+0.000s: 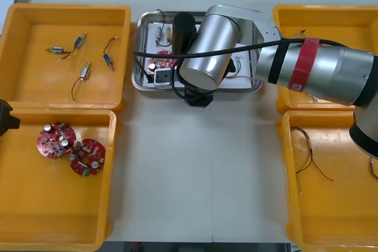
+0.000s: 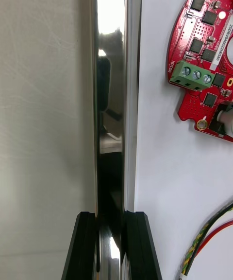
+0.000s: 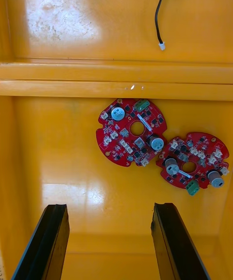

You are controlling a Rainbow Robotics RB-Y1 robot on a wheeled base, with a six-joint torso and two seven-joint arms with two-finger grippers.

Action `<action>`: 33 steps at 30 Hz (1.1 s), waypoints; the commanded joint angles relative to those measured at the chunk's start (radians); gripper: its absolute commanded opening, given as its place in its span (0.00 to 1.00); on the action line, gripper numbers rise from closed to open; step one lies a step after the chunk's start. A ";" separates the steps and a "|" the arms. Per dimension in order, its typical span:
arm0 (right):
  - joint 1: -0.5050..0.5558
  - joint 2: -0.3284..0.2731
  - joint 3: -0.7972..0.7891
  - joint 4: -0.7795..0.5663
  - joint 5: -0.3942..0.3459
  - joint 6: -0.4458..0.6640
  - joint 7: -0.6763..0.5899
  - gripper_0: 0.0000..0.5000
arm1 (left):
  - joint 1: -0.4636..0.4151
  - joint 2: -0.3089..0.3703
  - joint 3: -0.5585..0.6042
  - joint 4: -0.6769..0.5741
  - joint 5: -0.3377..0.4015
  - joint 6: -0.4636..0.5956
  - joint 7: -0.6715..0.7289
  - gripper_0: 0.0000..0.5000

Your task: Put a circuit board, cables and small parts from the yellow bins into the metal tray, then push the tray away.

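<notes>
Yellow bins [image 1: 29, 81] flank the desk [image 1: 201, 175]: the one at 10 o'clock holds four small metal parts [image 1: 85, 73] on black leads, and the 8 o'clock bin [image 1: 35, 216] holds two round red circuit boards [image 1: 56, 140] lying edge to edge. My left tool [image 3: 110, 207] hovers above that pair, fingers spread wide and gripping nothing. At 12 o'clock sits the metal tray [image 1: 139, 30], white inside, and I reckon it loaded: a circuit board [image 2: 201, 56], red with a green terminal block, lies flat on the liner, with a red and yellow cable [image 2: 199, 241] near it. My right tool [image 2: 110, 219] is clamped on the tray's shiny near rim, the wall pinched between its fingers. Further right, the 4 o'clock bin [image 1: 348, 222] holds thin cables [image 1: 311, 157]. By my judgement the filling is done and only the push away remains.
</notes>
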 commanded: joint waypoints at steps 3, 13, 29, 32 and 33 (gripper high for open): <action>-0.072 0.019 -0.032 0.027 -0.009 -0.013 0.047 0.00 | 0.014 -0.011 0.021 -0.027 0.003 -0.010 -0.064 1.00; -0.101 0.022 -0.032 0.098 -0.051 -0.050 0.070 0.00 | 0.014 -0.011 0.021 -0.027 0.003 -0.010 -0.064 1.00; -0.149 0.057 -0.032 0.202 -0.085 -0.095 0.093 0.00 | 0.014 -0.011 0.021 -0.027 0.003 -0.010 -0.064 1.00; -0.155 0.057 -0.032 0.222 -0.113 -0.107 0.102 0.00 | 0.014 -0.011 0.021 -0.027 0.003 -0.010 -0.064 1.00; -0.157 0.057 -0.032 0.225 -0.114 -0.109 0.105 0.00 | 0.014 -0.011 0.021 -0.027 0.003 -0.010 -0.064 1.00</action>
